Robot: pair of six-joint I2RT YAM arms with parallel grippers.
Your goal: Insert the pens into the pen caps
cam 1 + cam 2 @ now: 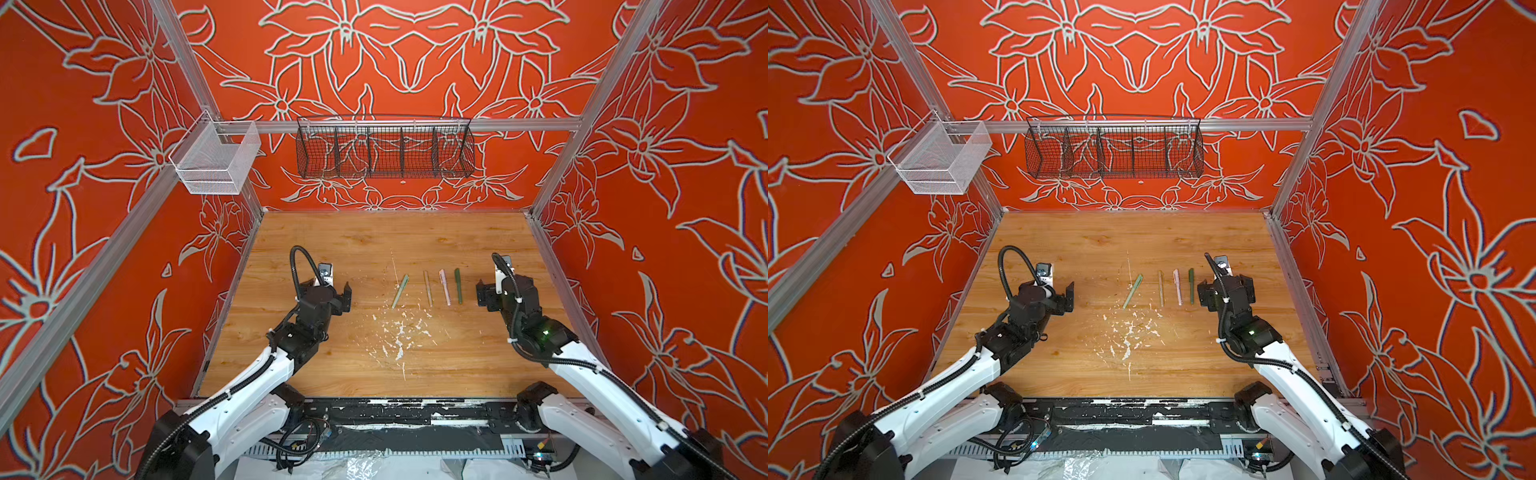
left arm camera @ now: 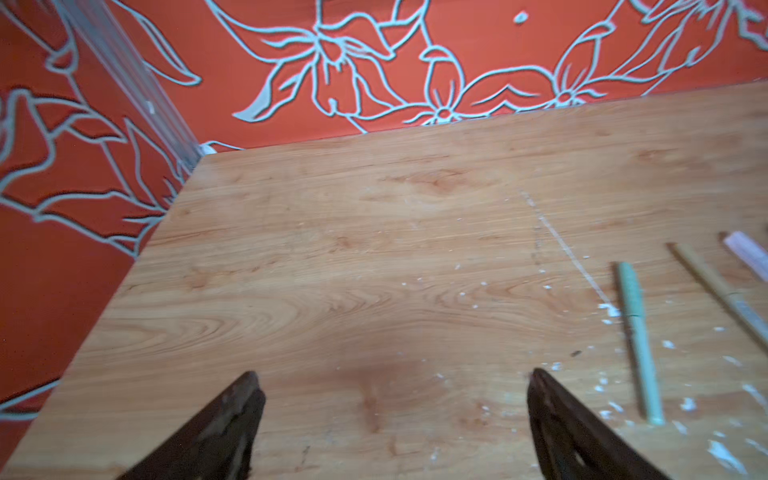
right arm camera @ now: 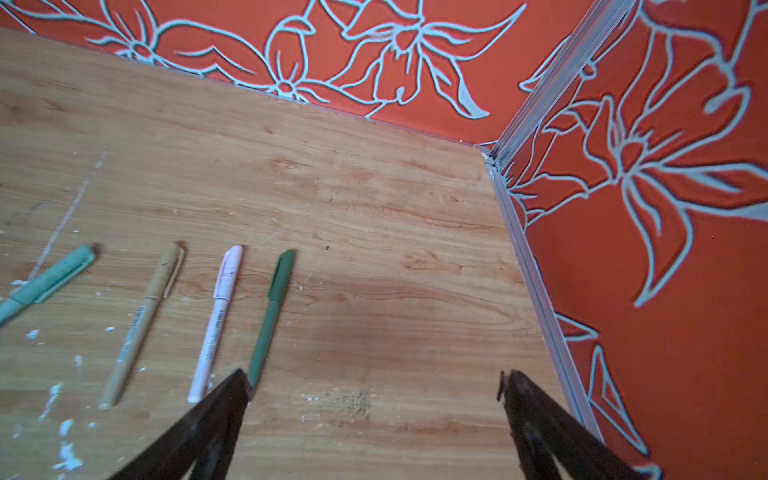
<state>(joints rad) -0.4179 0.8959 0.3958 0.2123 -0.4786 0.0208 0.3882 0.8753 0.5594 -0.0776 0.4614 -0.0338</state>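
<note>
Top views show you four capped pens (image 1: 427,289) in a row on the surface (image 1: 374,241), left jaws and right jaws gaping, empty.

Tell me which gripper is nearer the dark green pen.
Right. The right gripper sits open just beside the dark green pen; the left gripper is across the row, past the pale green pen.

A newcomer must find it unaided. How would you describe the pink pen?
On the wooden table, four capped pens lie in a row beyond the white paint flecks. The pink pen is third from the left in a top view, between the tan pen and the dark green pen; only it is pale pink.
</note>
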